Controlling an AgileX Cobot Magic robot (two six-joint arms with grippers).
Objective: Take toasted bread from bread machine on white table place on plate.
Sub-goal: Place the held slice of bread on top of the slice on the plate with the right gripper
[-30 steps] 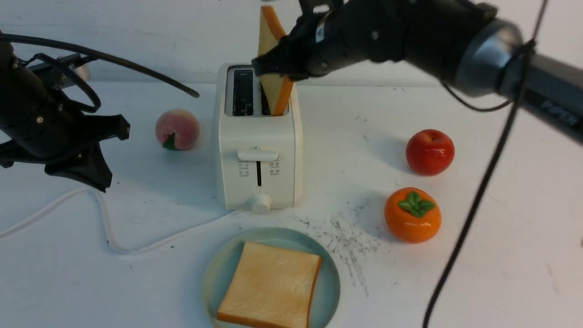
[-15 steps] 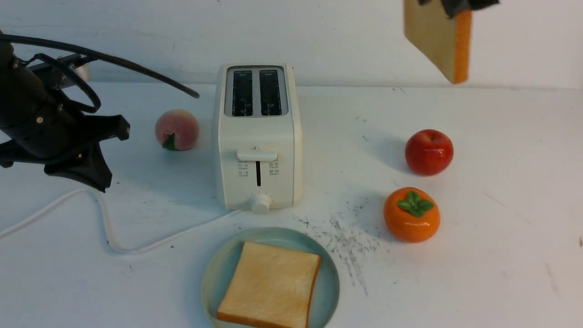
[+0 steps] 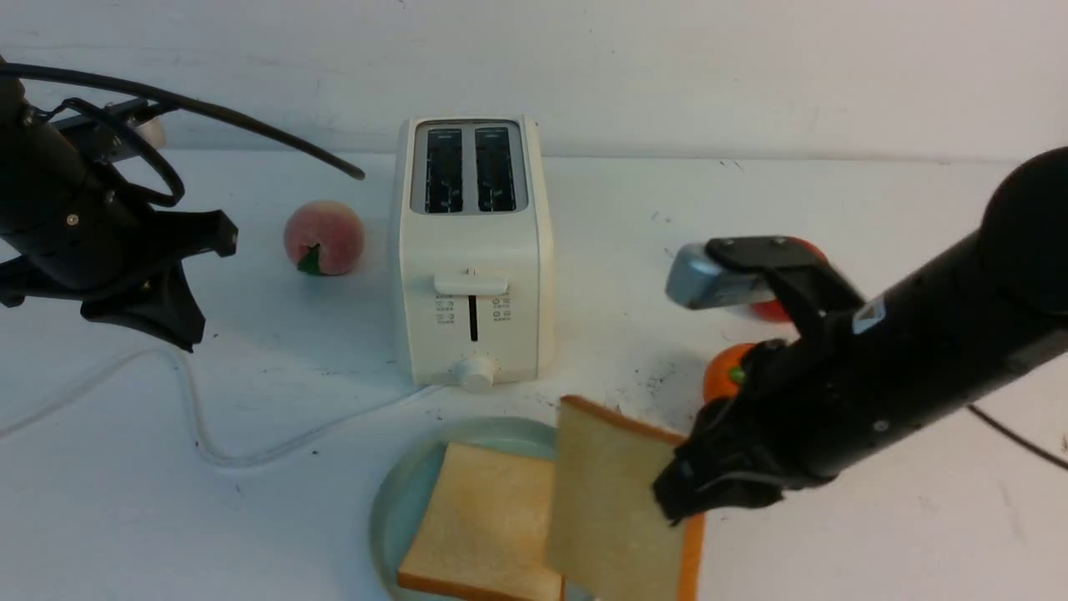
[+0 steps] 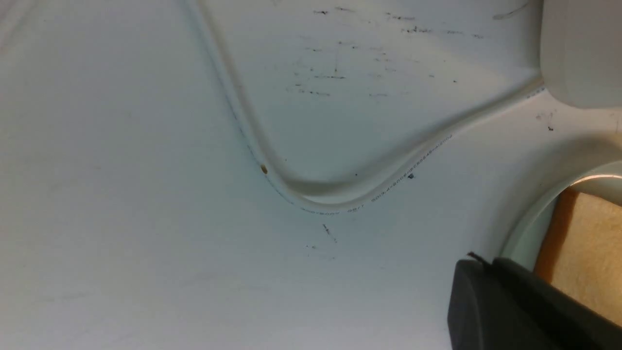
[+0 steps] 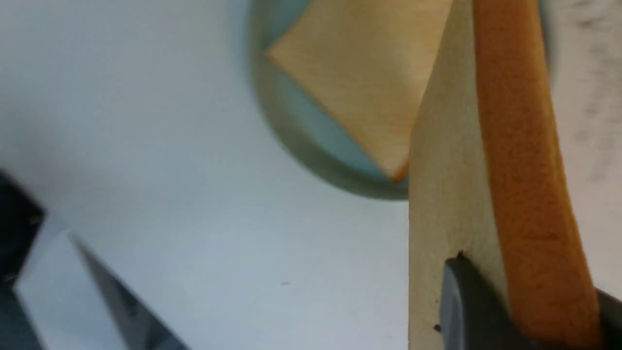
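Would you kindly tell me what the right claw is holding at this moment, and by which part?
The right claw holds a slice of toasted bread, pinched across its two faces at one orange-brown crust edge, with the slice hanging roughly upright.

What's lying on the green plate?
One toast slice lies flat on the plate. The held slice in the right gripper covers the plate's right side, so that part is hidden.

Bright light from the right; soft shadows left of the cream boxy toaster (image 3: 509, 250) on the scuffed white surface (image 3: 250, 501). Right wrist view smeared, golden toast slice (image 5: 447, 204) out of focus.
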